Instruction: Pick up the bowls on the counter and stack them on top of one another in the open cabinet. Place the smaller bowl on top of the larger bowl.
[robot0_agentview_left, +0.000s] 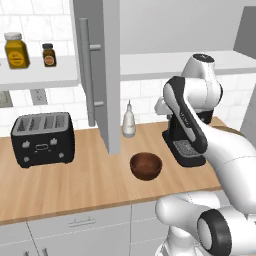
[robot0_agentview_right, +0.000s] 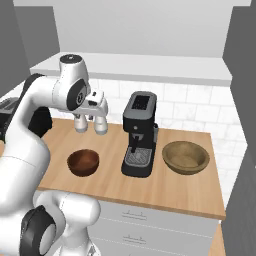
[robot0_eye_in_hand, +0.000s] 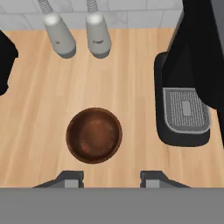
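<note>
The counter (robot0_agentview_right: 190, 192) is light butcher-block wood, matt, with visible grain. On it, left of the coffee machine (robot0_agentview_right: 138, 135), the smaller bowl (robot0_eye_in_hand: 94, 134) looks like glossy dark reddish-brown wood. The larger bowl (robot0_agentview_right: 185, 157), right of the machine, is pale matt wood. The machine itself is smooth black plastic with a ribbed metal drip grate.

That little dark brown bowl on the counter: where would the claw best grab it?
Probably by the rim, coming straight down from above. The smaller bowl sits upright and open, its thin wall offering an edge to pinch, one finger inside and one outside. The open claw hangs above it.
</note>
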